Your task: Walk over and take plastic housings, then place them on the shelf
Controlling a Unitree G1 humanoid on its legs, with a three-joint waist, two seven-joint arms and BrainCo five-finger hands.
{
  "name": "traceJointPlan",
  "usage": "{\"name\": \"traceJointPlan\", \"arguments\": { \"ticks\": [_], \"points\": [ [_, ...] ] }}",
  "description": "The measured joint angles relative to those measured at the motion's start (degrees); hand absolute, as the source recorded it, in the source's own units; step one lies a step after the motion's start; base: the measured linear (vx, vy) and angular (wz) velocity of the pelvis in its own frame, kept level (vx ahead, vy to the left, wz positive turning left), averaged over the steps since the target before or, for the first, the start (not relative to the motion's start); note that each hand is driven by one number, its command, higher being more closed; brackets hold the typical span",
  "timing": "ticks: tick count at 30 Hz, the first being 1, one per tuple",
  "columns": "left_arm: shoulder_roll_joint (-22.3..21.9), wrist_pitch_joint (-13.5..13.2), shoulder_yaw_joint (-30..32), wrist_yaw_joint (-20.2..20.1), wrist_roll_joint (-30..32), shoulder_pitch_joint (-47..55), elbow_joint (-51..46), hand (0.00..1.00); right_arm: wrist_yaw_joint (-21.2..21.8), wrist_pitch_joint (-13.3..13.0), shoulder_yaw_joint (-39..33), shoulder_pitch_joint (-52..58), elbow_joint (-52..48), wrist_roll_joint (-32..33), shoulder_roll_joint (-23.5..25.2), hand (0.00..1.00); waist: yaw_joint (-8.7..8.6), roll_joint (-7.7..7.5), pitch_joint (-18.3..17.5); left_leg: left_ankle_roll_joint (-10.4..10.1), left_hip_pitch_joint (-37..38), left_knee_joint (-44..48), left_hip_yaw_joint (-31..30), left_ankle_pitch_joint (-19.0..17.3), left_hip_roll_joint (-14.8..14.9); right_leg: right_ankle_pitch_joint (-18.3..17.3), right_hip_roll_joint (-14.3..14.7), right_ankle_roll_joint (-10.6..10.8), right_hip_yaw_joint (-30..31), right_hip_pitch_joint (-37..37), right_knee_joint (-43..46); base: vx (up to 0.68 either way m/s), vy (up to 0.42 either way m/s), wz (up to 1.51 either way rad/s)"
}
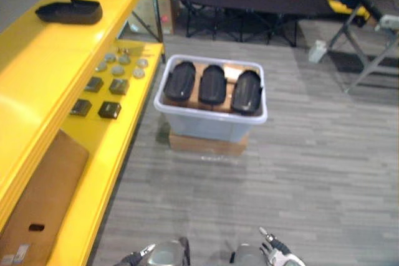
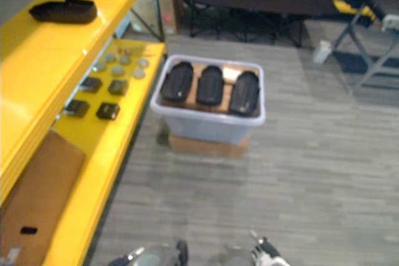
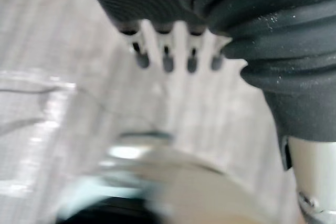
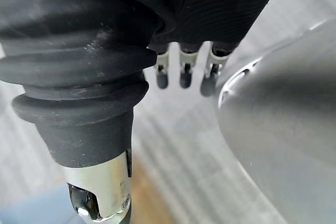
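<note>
Approach leg, nothing picked. Three black plastic housings [image 1: 212, 84] lie side by side in the grey bin [image 1: 212, 128], which sits on a flat cardboard box [image 1: 209, 146] on the floor just beside the end of the yellow shelf [image 1: 43, 60]. The robot stands well short of the bin. Left hand [image 3: 167, 59] and right hand [image 4: 185, 73] both hang low at its sides, fingers straight and relaxed, nothing in either. Orientation: each binned housing has its long axis running away from the robot, across the bin's short span, curved back up, the three roughly parallel with a slight lean the same way. I can't tell which end is front. The shelved housings [image 1: 68, 10] on the top deck lie crosswise to that, long axis across the shelf's depth, in a row going away from the robot. Next move, as I read it: walk up square to the bin's near wall, stop within reach, bring a hand down over one housing and close across its narrow width. An outer housing looks easier, since the middle one has neighbours close on both sides. Expect a quarter turn of the part before it goes on the top deck in line with the others. The lower deck holds small dark blocks [image 1: 109, 110] and a cardboard sheet [image 1: 37, 197], so the free room is up top, nearer the robot.
</note>
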Motion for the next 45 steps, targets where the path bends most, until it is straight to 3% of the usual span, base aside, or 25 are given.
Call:
{"name": "traceJointPlan", "arguments": {
  "ticks": [1, 3, 5, 6, 7, 9, 12, 14, 16, 19, 21, 22, 24, 25, 26, 27, 29, 30, 32, 34, 37, 39, 40, 42, 45],
  "points": [
    [-0.2, -1.2, -0.3, -0.1, -0.2, -0.7, 0.0, 0.00, -0.2, -1.0, 0.3, -0.2, -0.3, -0.1, 0.2, 0.00, -0.55, 0.46, -0.2, -1.3, 0.1, 0.0, -0.2, -0.9, 1.0, 1.2, 0.8, 0.9, 0.7, -1.8, -8.1, 0.30, -0.104, 0.40],
    [-0.4, -2.6, -0.3, -0.2, -1.5, -2.0, -0.1, 0.00, -0.6, -2.4, 0.3, -0.3, -0.5, -1.4, 0.3, 0.00, -0.87, 0.71, -0.1, -3.1, 0.7, 0.5, -0.3, -2.6, 2.5, 7.0, 1.9, 0.5, 3.8, -4.4, -17.9, 0.32, -0.162, 0.29],
    [-1.0, -4.0, -0.3, -0.3, -4.6, -1.9, -0.2, 0.00, -1.1, -2.5, 0.2, 0.5, -0.4, -4.5, 0.4, 0.00, -0.84, 0.32, -0.4, -4.7, 2.5, 2.9, -1.1, -6.7, 3.6, 15.9, 2.5, 0.7, 6.1, -4.2, -24.1, 0.42, -0.308, 0.22],
    [-1.3, -4.1, -0.1, -0.1, -5.8, -1.9, 0.0, 0.00, -1.3, -2.1, 0.1, 0.6, -0.2, -4.7, -0.2, 0.00, -0.80, 0.58, -0.8, -5.9, 3.7, 4.5, -1.8, -9.4, 5.0, 21.2, 3.0, -0.3, 6.0, -4.2, -21.0, 0.46, -0.368, 0.17],
    [-2.5, -3.9, -0.9, 0.0, -6.7, -1.6, 0.0, 0.00, -1.4, -1.5, 0.5, 0.4, -0.1, -5.1, -1.0, 0.00, -0.71, 2.63, -1.4, -6.5, 3.9, 5.3, -2.4, -9.9, 7.2, 20.1, 4.5, -1.1, 4.8, -4.2, -19.3, 0.39, -0.303, 0.15],
    [-6.0, -3.9, -2.5, 1.0, -6.8, -1.9, 0.0, 0.00, -1.4, 0.4, 0.9, 0.1, 0.1, -5.0, -2.5, 0.00, -1.21, 5.06, -3.0, -7.8, 3.3, 6.3, -2.6, -9.2, 10.0, 16.9, 6.7, -2.3, 3.2, -4.2, -18.2, 0.31, -0.231, 0.13],
    [-6.3, -3.4, -1.2, 4.3, -7.3, -1.9, 0.1, 0.00, -1.3, 1.2, 0.9, 0.4, 0.2, -4.4, -2.9, 0.00, -1.39, 5.17, -3.1, -9.8, -2.0, 20.1, -4.1, -4.9, 11.8, 14.3, 8.1, -3.9, 1.8, -0.7, -18.7, 0.30, -0.247, 0.17],
    [-6.1, -3.3, 0.4, 6.2, -7.4, -2.0, -0.3, 0.00, -1.3, 1.0, 2.4, 1.0, 0.8, -4.3, -2.7, 0.00, -0.84, 3.80, -2.5, -10.2, -6.4, 31.4, -3.8, -0.6, 12.8, 13.9, 8.2, -4.4, 1.8, 3.8, -21.7, 0.22, -0.183, 0.08],
    [-6.1, -3.2, 0.5, 7.4, -7.4, -2.0, -0.3, 0.00, -1.2, 0.8, 3.0, 1.1, 1.5, -4.5, -3.4, 0.00, -0.69, 4.23, -2.7, -9.6, -9.0, 32.7, -0.9, -3.4, 14.2, 13.9, 8.2, -4.4, 1.5, 7.3, -24.5, 0.20, -0.104, -0.03],
    [-6.1, -3.6, 0.5, 7.7, -6.6, -1.9, -0.6, 0.00, 0.5, -2.7, 3.1, 1.9, 1.0, -6.8, -3.4, 0.00, -0.73, 4.37, -2.8, -9.1, -10.1, 17.8, 3.3, -3.6, 14.3, 14.2, 7.2, -3.2, 1.5, 10.4, -28.3, 0.12, 0.042, -0.03],
    [-6.0, -3.9, 0.4, 7.6, -6.0, -1.9, -0.6, 0.00, 5.2, -5.2, 5.9, 2.8, -1.2, -11.4, -4.0, 0.00, -0.62, 4.33, -3.1, -9.0, -11.0, 7.6, 4.1, 1.8, 13.3, 14.0, 6.3, -0.9, 1.5, 10.3, -28.7, 0.11, 0.161, 0.01],
    [-5.5, -4.1, 0.3, 7.7, -6.0, -1.8, -0.6, 0.00, 7.1, -5.8, 7.1, 2.9, -1.8, -12.9, -4.1, 0.00, -0.62, 3.78, -3.7, -8.5, -11.0, 6.5, 4.3, 2.1, 12.2, 14.3, 5.4, -0.4, 1.5, 10.1, -29.1, 0.14, 0.181, 0.13],
    [-3.8, -4.0, -0.8, 7.6, -3.8, -2.2, -0.6, 0.00, 14.0, -9.3, 14.5, 3.6, -4.6, -17.7, -3.8, 0.00, -0.86, 0.76, -4.3, -7.2, -11.1, 2.3, 3.8, 3.9, 8.4, 15.2, 2.8, 1.1, 0.1, 9.7, -30.6, 0.16, 0.147, 0.31],
    [-3.5, -4.0, -1.5, 7.6, -3.8, -2.3, -0.7, 0.00, 15.5, -10.4, 16.2, 3.7, -5.1, -19.1, -3.8, 0.00, -0.78, 0.40, -4.4, -6.9, -11.1, 1.3, 3.6, 4.4, 7.6, 15.2, 2.2, 1.4, -0.3, 9.7, -30.8, 0.14, 0.104, 0.39],
    [-3.3, -4.0, -2.4, 7.5, -3.6, -2.3, -0.8, 0.00, 17.5, -12.3, 19.8, 3.8, -6.2, -21.3, -4.1, 0.00, -0.52, -0.15, -4.7, -6.4, -11.0, 0.1, 3.1, 4.7, 6.5, 15.2, 1.3, 1.8, -1.2, 9.8, -31.1, 0.12, 0.094, 0.47],
    [-3.1, -4.0, -2.7, 7.6, -2.4, -2.4, -1.1, 0.00, 19.4, -15.7, 28.2, 3.6, -10.8, -23.9, -4.9, 0.00, -0.36, -0.73, -5.1, -5.8, -10.9, -1.2, 2.3, 5.2, 5.0, 15.0, 0.0, 2.7, -2.1, 10.1, -31.2, 0.12, 0.096, 0.42],
    [-2.9, -4.0, -4.3, 7.7, -2.2, -2.5, -1.2, 0.00, 21.2, -19.3, 38.1, 2.1, -17.0, -25.4, -6.4, 0.00, -0.22, -0.48, -5.0, -5.3, -10.9, -2.4, 2.0, 5.7, 3.9, 15.0, -0.8, 3.2, -3.1, 10.0, -31.2, 0.10, 0.076, 0.29],
    [-2.9, -4.0, -4.9, 7.7, -2.2, -2.7, -1.2, 0.00, 21.7, -21.6, 46.9, -0.1, -21.8, -26.1, -7.2, 0.00, 0.13, -0.44, -5.0, -5.3, -11.0, -2.7, 1.6, 5.8, 3.6, 15.1, -1.1, 3.3, -3.2, 9.9, -31.2, 0.10, 0.059, 0.17],
    [-2.6, -4.0, -6.6, 7.7, -2.1, -3.6, -1.0, 0.00, 22.1, -23.8, 57.5, -4.7, -30.0, -26.4, -7.1, 0.00, 1.15, -0.57, -5.0, -5.3, -11.2, -2.9, 0.7, 5.8, 3.6, 15.2, -1.0, 3.5, -4.3, 10.2, -31.2, 0.07, 0.018, 0.22],
    [-2.3, -4.4, -7.6, 7.4, -1.7, -4.0, -0.9, 0.00, 19.6, -23.8, 63.3, -8.8, -39.9, -26.3, -5.2, 0.00, 2.05, -1.16, -4.8, -5.3, -11.2, -3.2, -0.1, 5.7, 3.8, 15.4, -0.7, 3.3, -4.9, 10.8, -31.2, 0.05, 0.001, 0.27],
    [-2.1, -5.1, -8.4, 6.8, -1.4, -4.3, -1.1, 0.00, 8.0, -20.2, 60.8, -16.3, -51.3, -25.8, -0.4, 0.00, 3.15, -1.65, -4.6, -5.5, -11.1, -3.8, -0.3, 5.9, 4.5, 16.8, -0.2, 2.2, -4.7, 10.4, -31.1, 0.02, 0.043, 0.03],
    [-2.0, -6.8, -8.5, 6.4, 0.2, -4.3, -1.2, 0.00, -6.9, -15.3, 47.9, -22.2, -54.7, -25.9, 1.2, 0.00, 3.18, -1.82, -4.2, -5.4, -11.5, -3.6, 0.6, 6.0, 4.5, 18.1, -0.2, 1.8, -4.3, 9.4, -31.0, -0.03, 0.071, -0.15],
    [-1.9, -7.4, -8.5, 6.4, 0.2, -4.3, -1.3, 0.00, -10.6, -14.3, 43.6, -23.4, -55.1, -25.9, 1.1, 0.00, 3.13, -1.86, -3.9, -5.4, -11.5, -3.4, 0.9, 6.0, 4.4, 18.4, -0.2, 1.7, -4.2, 9.1, -30.9, -0.06, 0.071, -0.19],
    [-1.3, -10.3, -8.5, 7.3, 0.2, -4.4, -3.1, 0.00, -24.2, -11.3, 27.8, -26.3, -56.9, -23.3, -0.9, 0.00, 2.68, -1.76, -0.6, -4.7, -14.3, -0.1, 2.3, 4.9, 4.7, 19.0, -0.4, 1.6, -2.8, 6.7, -29.7, -0.10, 0.083, -0.24],
    [-1.0, -14.1, -8.0, 10.4, -0.2, -5.9, -5.6, 0.00, -36.9, -11.5, 15.1, -25.1, -59.6, -21.9, -6.4, 0.00, 2.07, -1.70, 5.2, -4.2, -20.3, 7.4, 3.2, 2.2, 5.8, 19.0, -0.1, 1.7, -1.0, 3.1, -29.0, -0.14, 0.078, -0.26]
  ]
}}
